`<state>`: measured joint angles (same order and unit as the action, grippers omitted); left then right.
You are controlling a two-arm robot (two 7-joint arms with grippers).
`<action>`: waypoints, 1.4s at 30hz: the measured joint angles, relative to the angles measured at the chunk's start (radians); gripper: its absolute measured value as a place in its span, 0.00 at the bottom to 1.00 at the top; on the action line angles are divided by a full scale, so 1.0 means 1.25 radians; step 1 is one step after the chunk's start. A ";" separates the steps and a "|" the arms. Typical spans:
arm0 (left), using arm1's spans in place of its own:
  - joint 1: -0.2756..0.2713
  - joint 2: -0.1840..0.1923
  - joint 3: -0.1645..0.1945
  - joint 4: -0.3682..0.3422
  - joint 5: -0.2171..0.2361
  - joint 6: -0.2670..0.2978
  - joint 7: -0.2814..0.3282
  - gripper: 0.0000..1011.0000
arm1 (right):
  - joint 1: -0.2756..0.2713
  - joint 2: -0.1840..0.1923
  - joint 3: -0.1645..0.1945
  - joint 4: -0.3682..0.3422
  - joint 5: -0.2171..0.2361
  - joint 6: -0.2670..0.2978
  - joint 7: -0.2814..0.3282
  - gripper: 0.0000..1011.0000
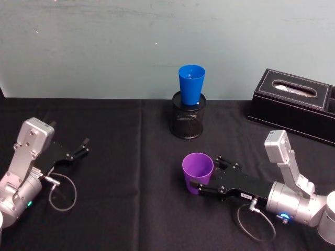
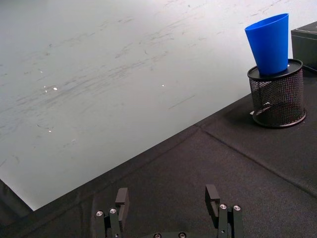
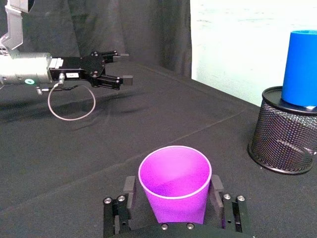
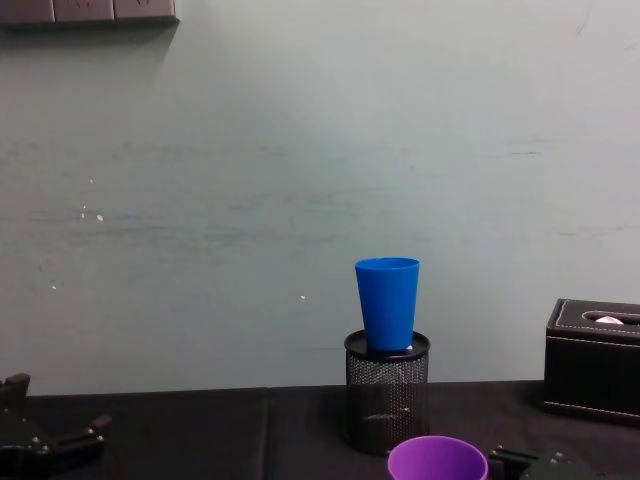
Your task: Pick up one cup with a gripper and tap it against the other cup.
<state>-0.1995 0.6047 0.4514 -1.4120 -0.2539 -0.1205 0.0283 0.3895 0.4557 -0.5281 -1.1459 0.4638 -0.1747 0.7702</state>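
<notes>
From the head view, the right gripper [image 1: 207, 171] lies low on the black tablecloth [image 1: 120, 198], its jaws spread to either side of the purple cup [image 1: 198, 168], which stands upright near the front. The blue cup [image 1: 191, 83] sits upright on the upturned black mesh pot [image 1: 188, 123], well behind it. The left gripper [image 1: 84, 146] rests far to the left, released and empty. In the left wrist view, its fingers [image 2: 121, 198] stand apart over bare cloth. In the right wrist view, the purple cup [image 3: 176, 183] is between the right claw's fingers [image 3: 216, 187], one close against it, the other with a sliver of gap, not clenched. The chest view shows the blue cup [image 4: 388, 305] rising above the pot.
</notes>
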 joint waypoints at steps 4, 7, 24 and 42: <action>0.000 0.000 0.000 0.000 0.000 0.000 0.000 1.00 | 0.000 0.000 0.000 0.000 0.000 0.000 0.000 0.83; 0.000 0.000 0.000 0.000 0.000 0.000 0.000 1.00 | 0.000 0.000 0.000 0.000 0.000 0.000 0.000 0.78; 0.000 0.000 0.000 0.000 0.000 0.000 0.000 1.00 | 0.000 0.000 0.000 0.000 0.000 0.000 0.000 0.71; 0.000 0.000 0.000 0.000 0.000 0.000 0.000 1.00 | 0.000 0.000 0.000 0.000 0.000 0.000 0.000 0.71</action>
<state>-0.1995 0.6047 0.4514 -1.4120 -0.2539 -0.1205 0.0283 0.3895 0.4557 -0.5281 -1.1459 0.4638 -0.1747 0.7703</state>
